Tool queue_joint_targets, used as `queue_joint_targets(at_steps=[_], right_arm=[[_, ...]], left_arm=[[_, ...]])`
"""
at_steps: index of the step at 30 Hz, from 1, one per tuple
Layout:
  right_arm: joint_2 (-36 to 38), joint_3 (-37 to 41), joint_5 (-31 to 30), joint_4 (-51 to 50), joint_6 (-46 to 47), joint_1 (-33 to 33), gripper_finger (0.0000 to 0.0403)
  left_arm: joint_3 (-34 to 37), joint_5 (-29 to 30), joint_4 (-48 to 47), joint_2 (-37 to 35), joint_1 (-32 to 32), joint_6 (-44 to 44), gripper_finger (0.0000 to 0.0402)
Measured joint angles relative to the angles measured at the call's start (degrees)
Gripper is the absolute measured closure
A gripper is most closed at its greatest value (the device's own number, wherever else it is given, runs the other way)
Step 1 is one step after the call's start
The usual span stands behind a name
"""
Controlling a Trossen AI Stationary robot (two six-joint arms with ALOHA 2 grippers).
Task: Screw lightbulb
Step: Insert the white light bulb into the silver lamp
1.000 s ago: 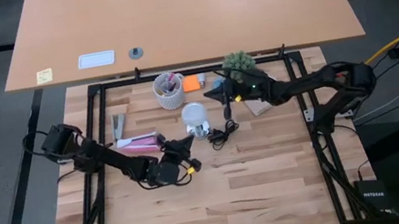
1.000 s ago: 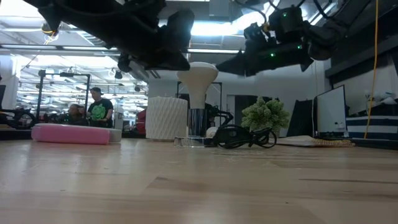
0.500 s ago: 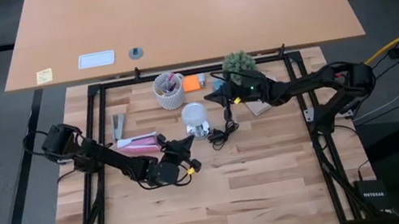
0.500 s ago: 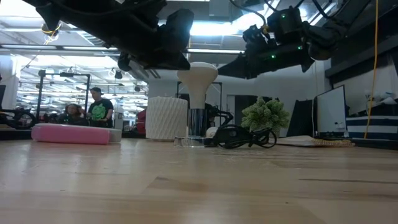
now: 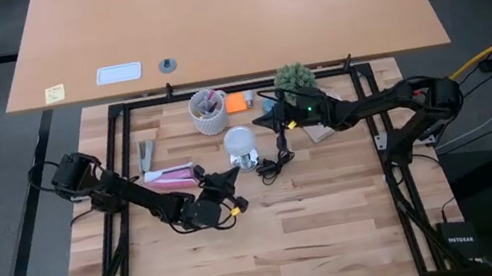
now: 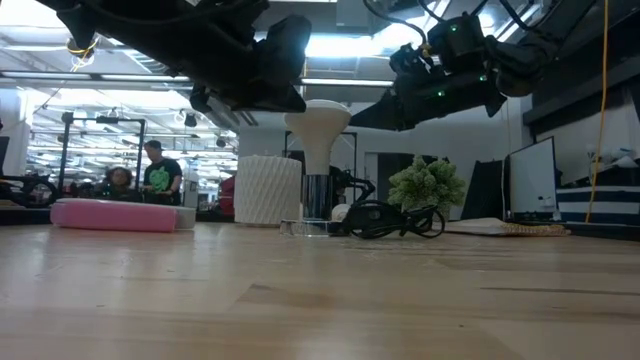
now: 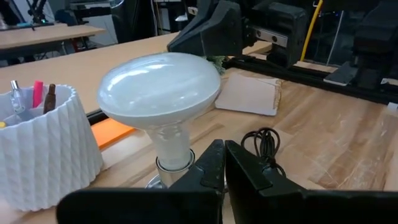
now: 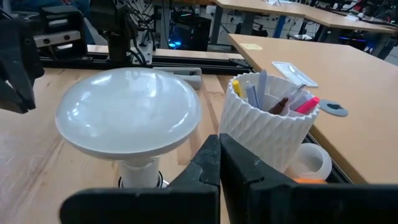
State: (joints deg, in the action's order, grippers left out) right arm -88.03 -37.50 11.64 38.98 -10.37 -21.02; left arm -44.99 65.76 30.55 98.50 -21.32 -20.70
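We see the lightbulb standing upright in the far-middle of the table, long axis vertical: white globe on top, metal screw base pointing straight down into the silvery round fitting. In the low view the globe sits over the narrow neck with no visible tilt.

Left gripper is just near-left of the bulb, above the table, fingers pressed together, holding nothing. In its wrist view the closed fingertips point at the bulb's base, apart from it.

Right gripper is just far-right of the bulb, raised, fingers likewise shut and empty. Its wrist view looks down past the closed tips onto the globe.

Neither gripper touches the bulb.

Around it: the white cup of pens to the far left of the bulb, an orange pad beside the cup, a black cord coiled just right of the fitting, a small green plant far right, a pink case to the left.
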Motion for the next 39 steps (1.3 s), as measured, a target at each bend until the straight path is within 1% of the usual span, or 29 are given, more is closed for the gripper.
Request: queue_joint_targets(at_steps=[18,27,34,37,39], right_arm=[[0.0,0.0,0.0,0.0,-0.4,0.0,0.04],[0.0,0.0,0.0,-0.1,-0.6,0.0,0.04],[0.0,0.0,0.0,-0.1,-0.6,0.0,0.04],[0.0,0.0,1.3,-0.1,-0.5,0.0,0.04],[0.0,0.0,2.7,-0.1,-0.5,0.0,0.04]], left_arm=[[0.0,0.0,0.0,0.0,0.0,0.1,0.0396],[0.0,0.0,-0.1,0.0,2.3,-1.1,0.0396],[0.0,0.0,0.0,0.0,2.2,-0.4,0.0396],[0.0,0.0,-0.9,-0.8,2.2,-0.1,0.0396],[0.0,-0.2,-3.7,-2.3,2.3,-0.3,0.0396]])
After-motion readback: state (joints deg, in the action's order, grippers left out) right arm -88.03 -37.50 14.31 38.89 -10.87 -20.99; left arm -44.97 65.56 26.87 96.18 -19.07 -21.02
